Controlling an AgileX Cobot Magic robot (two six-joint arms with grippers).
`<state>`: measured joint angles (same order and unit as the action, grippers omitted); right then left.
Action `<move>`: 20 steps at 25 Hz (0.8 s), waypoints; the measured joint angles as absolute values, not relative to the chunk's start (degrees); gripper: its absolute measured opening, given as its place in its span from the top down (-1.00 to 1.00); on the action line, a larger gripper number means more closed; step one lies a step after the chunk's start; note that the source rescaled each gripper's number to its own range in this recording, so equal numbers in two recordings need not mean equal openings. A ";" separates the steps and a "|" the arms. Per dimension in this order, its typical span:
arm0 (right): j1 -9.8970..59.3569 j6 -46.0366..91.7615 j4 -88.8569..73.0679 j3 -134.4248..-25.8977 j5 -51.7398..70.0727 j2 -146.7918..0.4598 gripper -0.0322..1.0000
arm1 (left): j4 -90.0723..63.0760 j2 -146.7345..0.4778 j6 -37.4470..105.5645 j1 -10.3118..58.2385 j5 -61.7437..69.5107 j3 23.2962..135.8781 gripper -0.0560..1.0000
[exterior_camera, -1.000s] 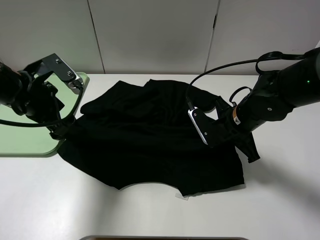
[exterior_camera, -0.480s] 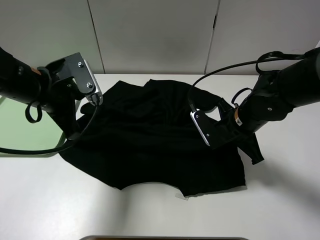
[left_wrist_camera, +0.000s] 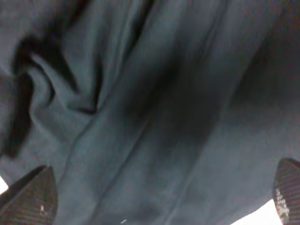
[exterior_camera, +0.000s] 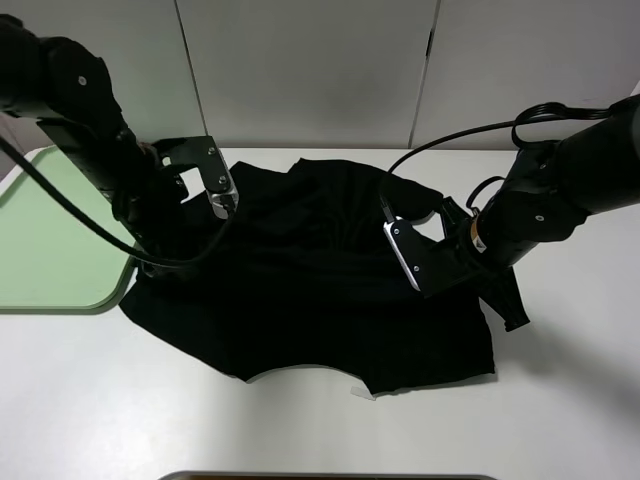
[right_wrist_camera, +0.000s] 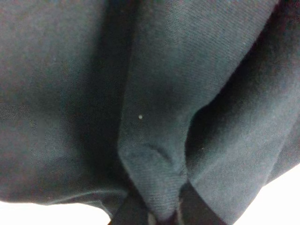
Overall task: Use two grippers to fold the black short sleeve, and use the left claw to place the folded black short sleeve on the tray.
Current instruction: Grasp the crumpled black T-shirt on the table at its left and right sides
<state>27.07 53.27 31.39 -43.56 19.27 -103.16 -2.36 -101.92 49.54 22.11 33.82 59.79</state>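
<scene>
Nearest, at the bottom centre of the high view: a thin dark edge (exterior_camera: pixel 330 476), cut off by the frame. Above it, bare white tabletop (exterior_camera: pixel 150 420). Next, lower centre, a small pale tape strip (exterior_camera: pixel 366 394) peeking out just under the collar edge.

Then the plain black soft-fabric short-sleeved T-shirt (exterior_camera: pixel 300 290), spread rumpled across the middle of the table, collar end toward the bottom of the frame, hem toward the top. Flat on the tabletop, not in the tray.

Right of centre, over the shirt's right side: the bulky matte-black right gripper (right_wrist_camera: pixel 161 213). From its wrist camera, pinched tight on a raised fold of the black fabric, fingers (right_wrist_camera: pixel 126 213) close together with cloth between them. In the high view, a silver-edged camera block (exterior_camera: pixel 402 255) just above the cloth, arm running off toward the right edge, black cable (exterior_camera: pixel 450 135) looping up behind.

Left of centre, over the shirt's upper left part: the matte-black left gripper (left_wrist_camera: pixel 157 199), with a metal wrist bracket (exterior_camera: pixel 212 182) above it. Jaws spread wide in its wrist view, ribbed fingertips (left_wrist_camera: pixel 29 197) in the two lower corners, creased black fabric filling everything between, nothing clasped. Touching the cloth or just above it: cannot tell.

Along the left edge of the high view: the light green rectangular plastic tray (exterior_camera: pixel 50 250), low rim, rounded lower right corner meeting the shirt's left edge. Overlap or mere contact: cannot tell.

Farthest, across the top: pale grey wall panels (exterior_camera: pixel 300 70) with dark vertical seams.
</scene>
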 joint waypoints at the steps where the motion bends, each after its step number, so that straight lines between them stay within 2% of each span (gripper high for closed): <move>1: 27.07 53.22 31.39 -43.56 19.27 -103.16 0.94 | -2.36 -101.92 49.54 22.11 33.82 59.79 -0.82; 7: 27.07 53.10 31.39 -43.56 19.27 -103.16 0.94 | 3.21 -105.72 49.64 22.11 36.62 64.25 -0.81; 20: 27.07 53.10 31.44 -43.56 19.27 -103.16 0.94 | 10.37 -109.94 52.71 22.11 41.85 64.52 -0.78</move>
<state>27.07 53.10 31.44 -43.56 19.27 -103.16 10.37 -109.94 52.71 22.11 41.85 64.52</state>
